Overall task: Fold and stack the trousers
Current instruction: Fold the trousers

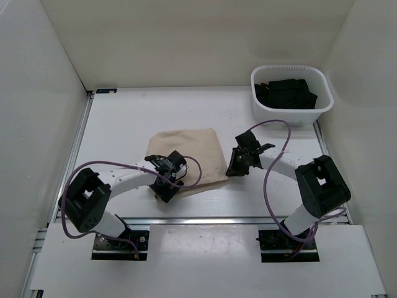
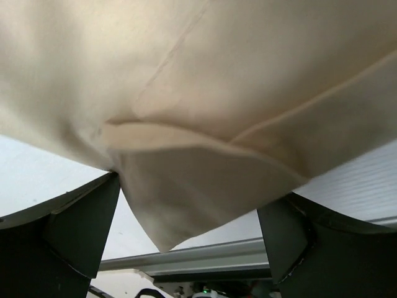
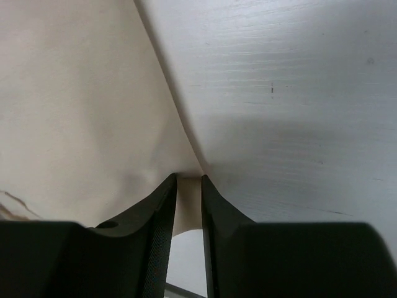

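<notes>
The trousers (image 1: 192,149) are seen folded into a compact, nearly square beige bundle at the middle of the worktop (image 1: 124,124), so no clear long axis can be made out. The bundle lies between the two arms, with both reaching it along its near side. The right gripper (image 1: 237,162) is set at the near right edge. In the right wrist view its jaws are nearly closed, and a thin fold of the beige hem lies just beyond their tips. The left gripper (image 1: 169,174) is placed over the near left corner. In the left wrist view its jaws stand wide apart, a loose corner of cloth hangs between them, and nothing is clamped.

The fabric extends away from both grippers toward the far wall, so a fold or lift of the near edge would probably be carried that way. The right grip is judged to be needed first. A white basket (image 1: 285,115) of black garments (image 1: 285,93) stands well apart at the far right.
</notes>
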`<state>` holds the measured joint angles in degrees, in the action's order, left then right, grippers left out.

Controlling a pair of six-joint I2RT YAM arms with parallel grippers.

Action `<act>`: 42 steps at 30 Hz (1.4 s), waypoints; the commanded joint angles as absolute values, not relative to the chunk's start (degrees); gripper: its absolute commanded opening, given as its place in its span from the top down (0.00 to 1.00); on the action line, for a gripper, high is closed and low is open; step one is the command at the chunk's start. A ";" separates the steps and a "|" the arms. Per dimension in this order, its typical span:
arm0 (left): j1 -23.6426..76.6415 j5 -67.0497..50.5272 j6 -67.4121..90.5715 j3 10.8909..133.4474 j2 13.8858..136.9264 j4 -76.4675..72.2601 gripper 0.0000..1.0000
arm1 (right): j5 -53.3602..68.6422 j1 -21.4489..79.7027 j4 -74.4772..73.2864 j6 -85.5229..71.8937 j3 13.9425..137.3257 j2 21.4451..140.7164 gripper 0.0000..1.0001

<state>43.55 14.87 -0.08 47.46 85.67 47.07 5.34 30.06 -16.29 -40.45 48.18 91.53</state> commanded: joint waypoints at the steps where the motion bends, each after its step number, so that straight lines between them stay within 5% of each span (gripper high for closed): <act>1: 44.91 21.71 0.00 45.44 80.69 42.19 0.00 | 6.59 29.79 -17.21 -40.26 48.60 88.42 0.72; 4: 45.53 20.49 0.00 46.66 77.70 45.77 0.00 | 5.98 28.75 -20.29 -36.84 52.10 86.57 0.57; 7: 45.53 15.05 0.00 53.86 74.37 51.92 0.00 | 9.74 26.12 -21.62 -32.54 55.80 85.69 0.25; 10: 45.53 2.93 0.00 63.43 70.24 60.19 0.00 | 17.30 24.96 -23.19 -28.15 63.00 91.13 0.11; 14: 38.11 -2.09 0.00 72.24 66.72 61.18 0.00 | 18.02 24.35 -25.66 -25.66 72.76 101.85 0.04; 21: 8.66 -21.06 0.00 69.97 79.44 56.79 0.00 | 23.28 23.20 -20.75 -28.38 77.34 113.11 0.01; 25: 3.78 -22.76 0.00 65.40 84.98 52.30 0.00 | 26.28 24.86 -19.25 -28.92 76.64 114.96 0.01; 29: 2.72 -25.04 0.00 60.13 89.90 50.72 0.00 | 29.17 26.28 -18.02 -28.92 73.22 114.96 0.18; 33: 3.25 -28.20 0.00 57.04 93.86 48.79 0.00 | 30.41 26.89 -13.81 -32.33 68.21 114.96 0.50; 39: 3.08 -30.84 0.00 57.74 98.08 48.78 0.38 | 31.90 26.89 -10.46 -34.72 66.88 115.49 0.94; 40: 3.08 -30.85 0.00 58.27 98.09 48.78 0.38 | 31.90 26.89 -10.46 -35.50 68.10 115.49 1.00; 42: 0.45 -30.85 0.00 59.58 97.48 49.39 0.22 | 31.90 26.89 -11.42 -35.51 70.65 114.88 1.00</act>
<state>2.79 -27.94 0.10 57.12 98.91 50.33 31.73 26.65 -12.08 -34.52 67.81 114.52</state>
